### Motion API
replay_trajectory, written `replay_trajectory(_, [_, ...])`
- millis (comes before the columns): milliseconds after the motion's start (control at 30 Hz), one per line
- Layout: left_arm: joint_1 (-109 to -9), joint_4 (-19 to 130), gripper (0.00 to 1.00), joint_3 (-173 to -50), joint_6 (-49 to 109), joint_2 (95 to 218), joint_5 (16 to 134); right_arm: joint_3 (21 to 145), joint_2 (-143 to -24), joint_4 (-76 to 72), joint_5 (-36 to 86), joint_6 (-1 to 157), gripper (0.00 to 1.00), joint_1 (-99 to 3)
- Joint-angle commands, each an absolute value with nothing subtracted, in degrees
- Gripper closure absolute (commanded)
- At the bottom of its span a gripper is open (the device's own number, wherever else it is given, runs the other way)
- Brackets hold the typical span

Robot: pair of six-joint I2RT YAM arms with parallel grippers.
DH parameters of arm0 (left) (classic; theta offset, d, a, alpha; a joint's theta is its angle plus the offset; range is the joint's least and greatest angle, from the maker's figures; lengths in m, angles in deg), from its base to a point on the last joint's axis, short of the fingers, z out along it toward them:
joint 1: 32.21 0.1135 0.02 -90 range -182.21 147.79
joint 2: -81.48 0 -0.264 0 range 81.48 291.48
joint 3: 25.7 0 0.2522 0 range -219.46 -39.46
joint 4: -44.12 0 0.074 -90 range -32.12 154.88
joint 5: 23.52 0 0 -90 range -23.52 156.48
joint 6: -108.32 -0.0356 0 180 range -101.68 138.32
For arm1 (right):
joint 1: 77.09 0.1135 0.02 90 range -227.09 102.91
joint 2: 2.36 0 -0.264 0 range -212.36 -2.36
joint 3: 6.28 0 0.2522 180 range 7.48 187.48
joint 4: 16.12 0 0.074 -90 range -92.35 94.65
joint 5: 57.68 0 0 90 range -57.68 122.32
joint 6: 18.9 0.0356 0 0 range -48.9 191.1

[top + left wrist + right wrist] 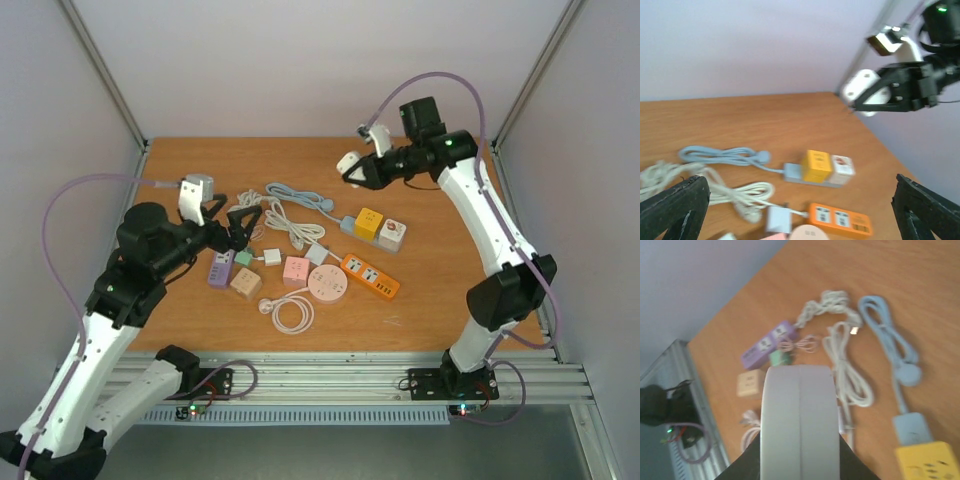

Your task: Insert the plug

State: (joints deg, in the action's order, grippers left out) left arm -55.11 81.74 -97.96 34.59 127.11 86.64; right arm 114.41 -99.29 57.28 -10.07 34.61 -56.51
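Note:
My right gripper (pixel 354 172) hangs above the back of the table, shut on a white plug (pixel 347 162). In the right wrist view the plug (pixel 799 420) fills the middle, with dark fingers (pixel 742 465) at both its sides. The left wrist view also shows that plug (pixel 861 89), held up at the right. My left gripper (pixel 243 222) is open over the cables at the left. Its fingers (pixel 675 207) stand wide apart with nothing between them. A grey-blue power strip (pixel 347 224) carries a yellow cube (pixel 368 222) and a white cube (pixel 392 234).
An orange power strip (pixel 370 277), a round pink socket (pixel 327 285), a purple strip (pixel 221 269) and several small adapter blocks lie mid-table. White cables (pixel 290 222) and a blue cable (pixel 298 196) lie coiled behind them. A white coiled cord (pixel 291 314) lies near the front edge.

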Motion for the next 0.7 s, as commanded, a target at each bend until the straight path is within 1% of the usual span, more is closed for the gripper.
replay_trajectory(0, [-55.21,88.45,0.01,-98.75,32.36,125.70,65.95,119.49,-102.75,59.68,-8.67,31.02,0.99,-61.64])
replay_trajectory(167, [-55.06,89.78,0.01,-97.85,32.69,126.85,62.08,121.32,-105.21,63.09,-7.77,22.79,0.99,-64.27])
replay_trajectory(300, [-55.06,88.47,0.01,-96.29,31.32,127.05,64.19,115.00,-103.63,59.80,-5.31,14.72,0.99,-64.43])
replay_trajectory(400, [-55.11,86.97,0.01,-94.96,30.56,126.76,65.39,113.33,-103.90,58.41,-3.29,12.12,0.99,-64.59])
replay_trajectory(667, [-55.05,86.58,0.01,-94.14,29.68,127.83,66.29,113.88,-109.92,64.52,-1.41,6.92,0.99,-66.01])
